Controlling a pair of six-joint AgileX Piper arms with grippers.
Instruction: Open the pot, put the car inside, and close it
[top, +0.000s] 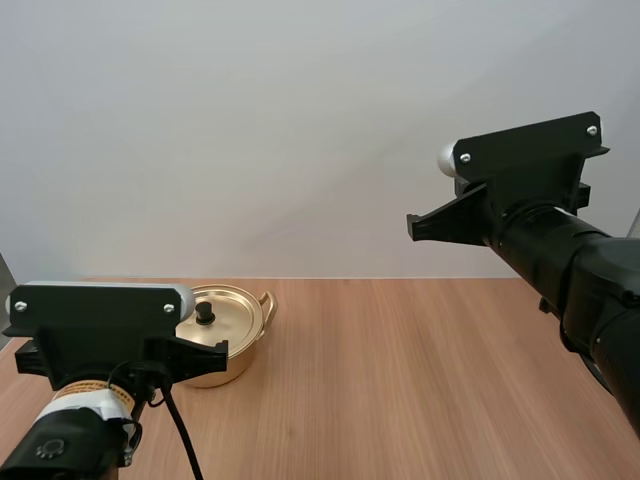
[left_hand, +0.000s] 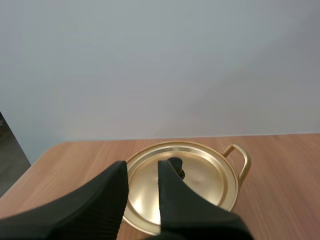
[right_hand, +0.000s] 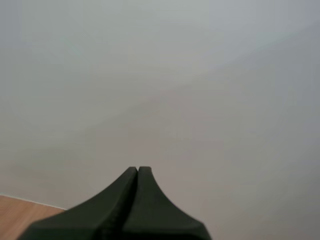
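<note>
Wooden table (top: 420, 380) bears the lidded pot (top: 238, 312); left gripper (left_hand: 142, 167) parted over it, right gripper (right_hand: 137, 170) closed, empty.

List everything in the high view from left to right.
In order: left arm, pot with its lid on, right arm.

text: none legible | labels: an orange one on the left arm | brands: none | numbers: none | signs: none
</note>
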